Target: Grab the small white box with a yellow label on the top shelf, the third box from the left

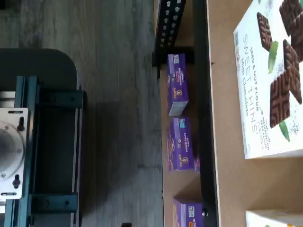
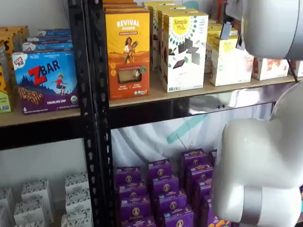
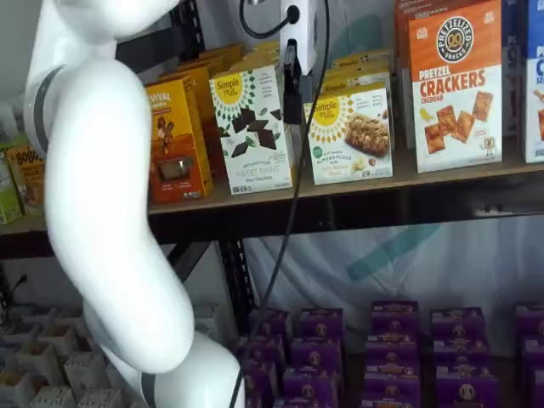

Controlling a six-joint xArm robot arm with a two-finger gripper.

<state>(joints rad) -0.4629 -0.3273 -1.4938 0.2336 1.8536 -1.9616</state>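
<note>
The small white box [image 3: 350, 136], a short carton with a yellow round logo and a food picture, stands on the top shelf [image 3: 357, 185] to the right of a taller white Simple Mills box [image 3: 252, 127]. It also shows in a shelf view [image 2: 230, 61] with a yellow top, and one corner of it shows in the wrist view [image 1: 274, 218]. My gripper [image 3: 291, 93] hangs in front of the gap between these two boxes, at box height. Only a black finger shows, side-on, under the white body, so I cannot tell whether it is open. It holds nothing that I can see.
An orange Revival box [image 2: 128, 52] stands left of the Simple Mills box [image 2: 184, 49], and a pretzel crackers box [image 3: 455, 85] stands at the right. Purple boxes [image 3: 391, 348] fill the lower shelf. My white arm [image 3: 102, 195] fills the left foreground. A dark teal-bracketed mount [image 1: 33, 142] shows in the wrist view.
</note>
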